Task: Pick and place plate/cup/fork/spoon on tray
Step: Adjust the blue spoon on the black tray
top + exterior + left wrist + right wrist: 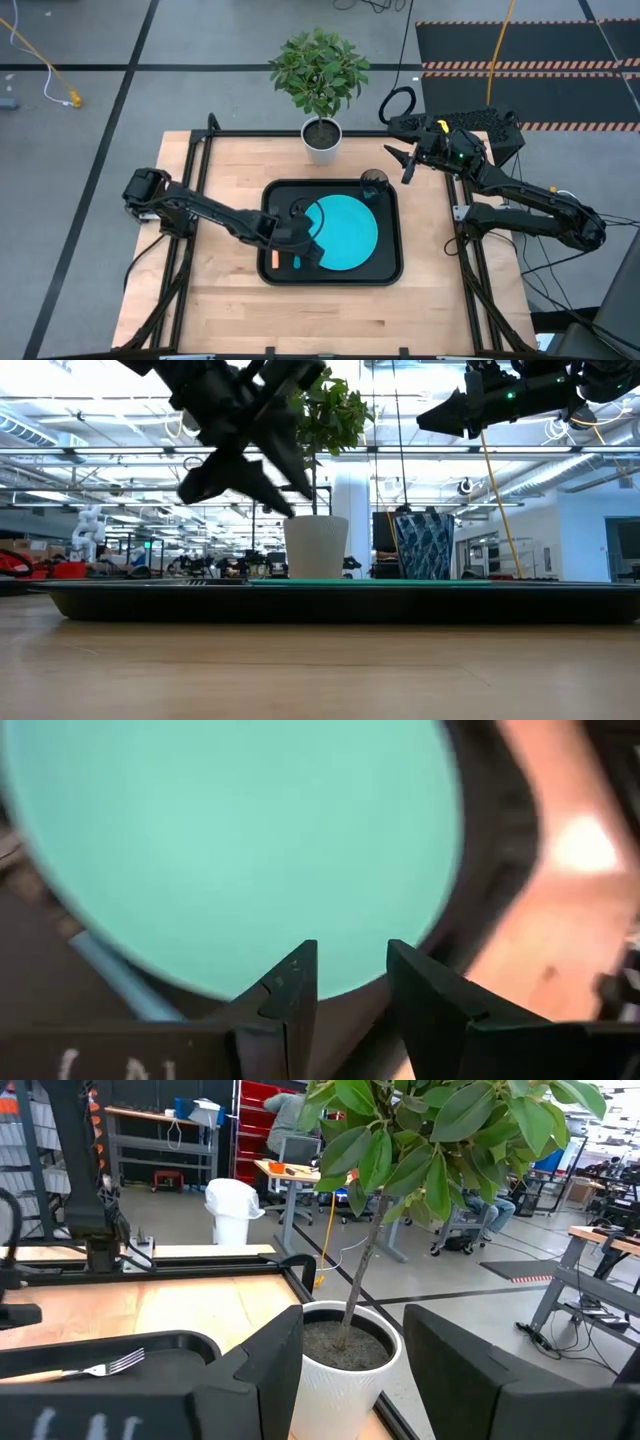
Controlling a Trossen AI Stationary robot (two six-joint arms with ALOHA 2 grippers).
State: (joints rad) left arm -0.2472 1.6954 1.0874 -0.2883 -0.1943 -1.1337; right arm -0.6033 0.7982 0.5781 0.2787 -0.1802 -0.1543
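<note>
From above I see the plate [345, 232], cup [374, 183], fork [274, 260] and spoon [296, 263] all on the tray [388, 268] at frame centre, so I judge the task nearly done; my left gripper [318, 237] hangs over the plate's left edge, the right gripper [400, 160] is parked upper right, jaws apart and empty. The left wrist view shows its fingers [290, 995] parted, holding nothing. The table [230, 315] is pale wood; the low view shows an open workshop behind.

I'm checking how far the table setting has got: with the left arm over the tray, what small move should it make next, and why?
Probably lift the left gripper up and back off the tray. Its fingers are apart and hold nothing, and the plate, cup, fork and spoon all appear to lie in the tray already. The right gripper waits open near the plant pot.
</note>
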